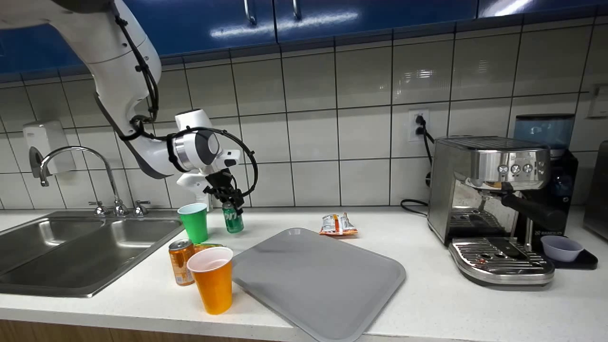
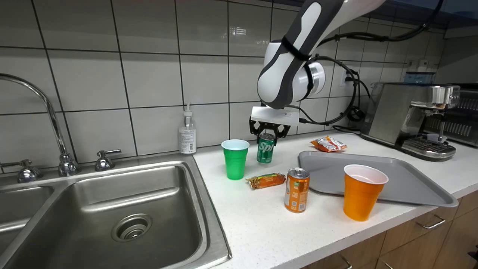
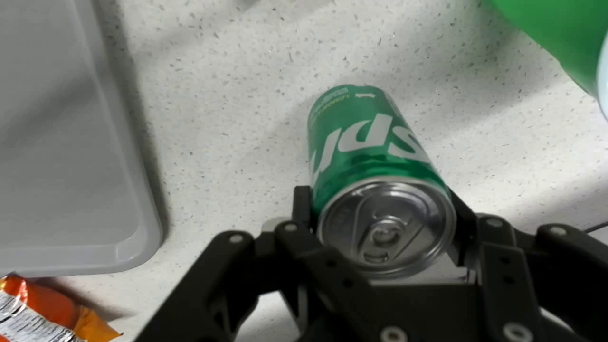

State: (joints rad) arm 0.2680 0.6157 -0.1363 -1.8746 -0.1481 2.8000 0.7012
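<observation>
A green soda can (image 3: pixel 361 128) with white lettering stands upright between the black fingers of my gripper (image 3: pixel 382 213). In the wrist view both fingers press against its sides just below the silver lid, so the gripper is shut on it. The can (image 2: pixel 265 151) also shows in both exterior views, close to the tiled wall; whether its base touches the counter I cannot tell. Beside it, on the sink side, a green cup (image 2: pixel 235 162) stands upright. Toward the front are an orange wrapped snack (image 2: pixel 267 181), an orange can (image 2: pixel 297 192) and an orange cup (image 2: pixel 360 198).
A grey tray (image 1: pixel 318 280) lies on the counter, with a chip bag (image 1: pixel 337 224) behind it near the wall. An espresso machine (image 1: pixel 494 166) stands beyond the tray. The steel sink (image 2: pixel 213 224), its faucet (image 2: pixel 48 108) and a pump bottle (image 2: pixel 187 134) are at the opposite side.
</observation>
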